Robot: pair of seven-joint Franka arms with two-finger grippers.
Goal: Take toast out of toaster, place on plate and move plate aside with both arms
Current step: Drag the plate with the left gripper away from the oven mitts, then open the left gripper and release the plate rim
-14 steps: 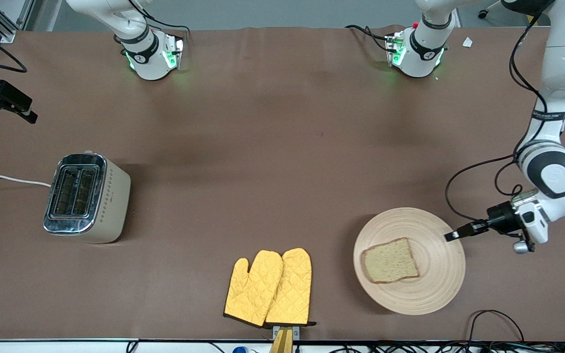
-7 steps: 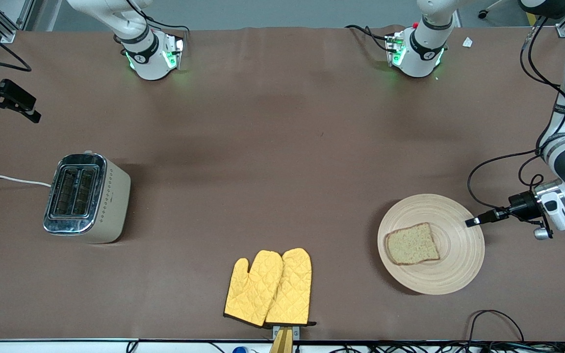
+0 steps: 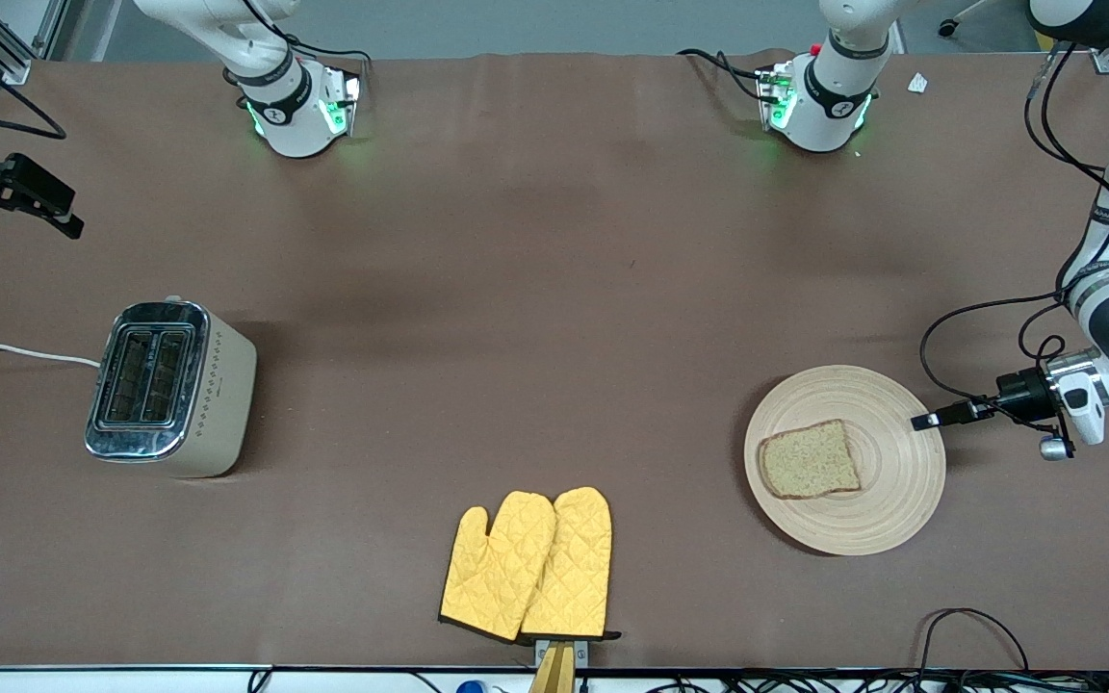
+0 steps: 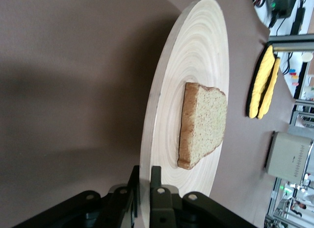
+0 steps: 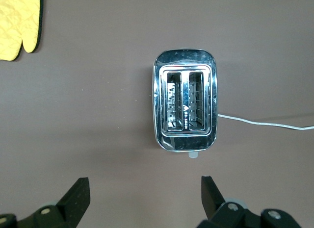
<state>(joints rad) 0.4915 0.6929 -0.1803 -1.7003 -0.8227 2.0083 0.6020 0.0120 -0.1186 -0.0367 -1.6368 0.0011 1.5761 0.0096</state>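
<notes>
The round light-wood plate (image 3: 887, 500) is near the left arm's end of the table, with the toast (image 3: 810, 460) lying flat on it. My left gripper (image 3: 925, 421) is shut on the plate's rim at the edge toward the left arm's end. In the left wrist view the gripper (image 4: 144, 176) has one finger above and one below the plate (image 4: 196, 56), and the toast (image 4: 206, 122) sits near the plate's middle. My right gripper (image 3: 25, 226) hangs open and empty high over the table by the toaster; it also shows open in the right wrist view (image 5: 144, 193).
A chrome and beige toaster (image 3: 169, 385) with empty slots stands toward the right arm's end, its white cord trailing off the table; it also shows in the right wrist view (image 5: 186, 105). Two yellow oven mitts (image 3: 530, 563) lie near the table's front edge. Black cables trail from the left arm.
My left gripper has moved the plate, with the toast on it, toward the left arm's end and farther from the front camera. The right gripper has barely shifted.
</notes>
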